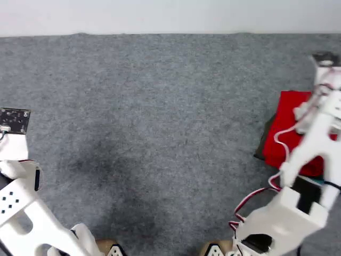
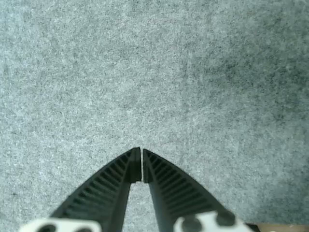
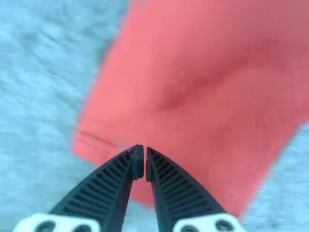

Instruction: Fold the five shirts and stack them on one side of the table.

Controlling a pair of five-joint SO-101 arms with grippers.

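Observation:
A folded red shirt (image 1: 290,133) lies at the right side of the grey table (image 1: 160,106), on top of a dark garment (image 1: 265,143) whose edge shows beneath it. The right arm (image 1: 314,138) stands over this pile and hides part of it. In the right wrist view my right gripper (image 3: 140,162) is shut, with its tips just above the red shirt (image 3: 203,87) near its folded edge and nothing between them. My left gripper (image 2: 142,164) is shut over bare grey felt (image 2: 154,72). The left arm (image 1: 24,205) sits at the near left corner.
Grey felt covers the whole table. A pale wall (image 1: 170,16) runs along the far edge. Both arm bases (image 1: 213,249) stand at the near edge. Open felt stretches across the middle and left of the table.

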